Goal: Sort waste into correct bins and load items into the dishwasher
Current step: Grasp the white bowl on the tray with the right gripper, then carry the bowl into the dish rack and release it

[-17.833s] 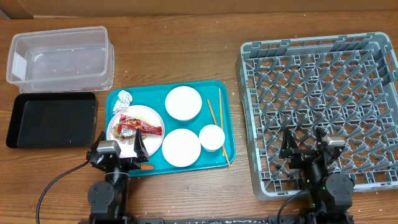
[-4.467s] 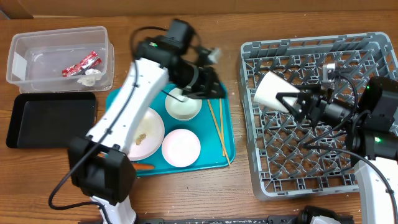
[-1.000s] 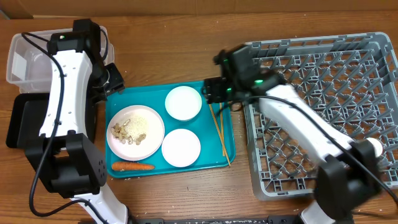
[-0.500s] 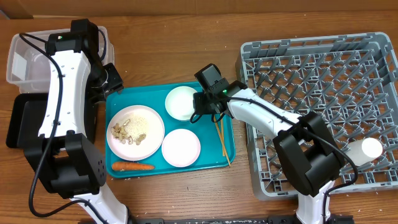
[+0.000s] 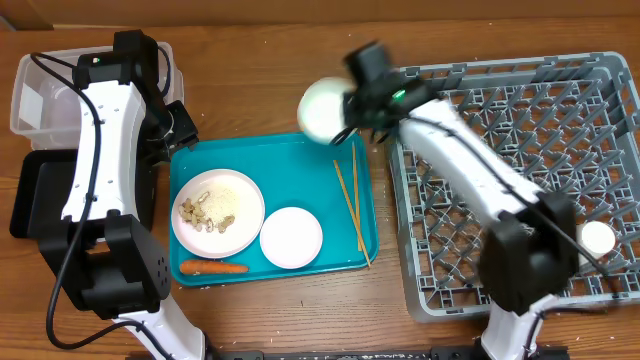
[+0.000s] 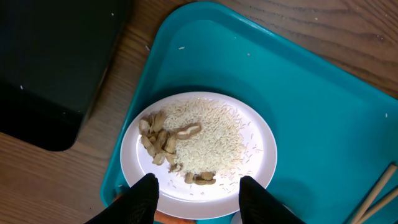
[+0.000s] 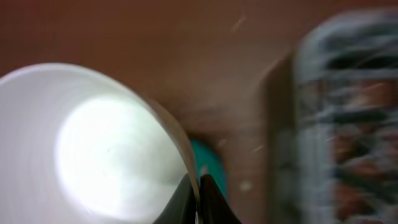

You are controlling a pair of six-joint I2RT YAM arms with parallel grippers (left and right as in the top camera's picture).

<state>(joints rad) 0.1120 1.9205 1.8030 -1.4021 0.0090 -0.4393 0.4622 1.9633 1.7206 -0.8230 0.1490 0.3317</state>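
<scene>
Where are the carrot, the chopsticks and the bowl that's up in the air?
carrot [image 5: 212,267]: overhead view, middle of its orange body.
chopsticks [image 5: 350,205]: overhead view, midway along one stick.
lifted bowl [image 5: 322,110]: overhead view, middle of its round white face.

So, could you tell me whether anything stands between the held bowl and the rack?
Nothing visible does. The right gripper holds the bowl just left of the rack, whose visible pegs nearby are bare; a cup lies at its far side.
</scene>
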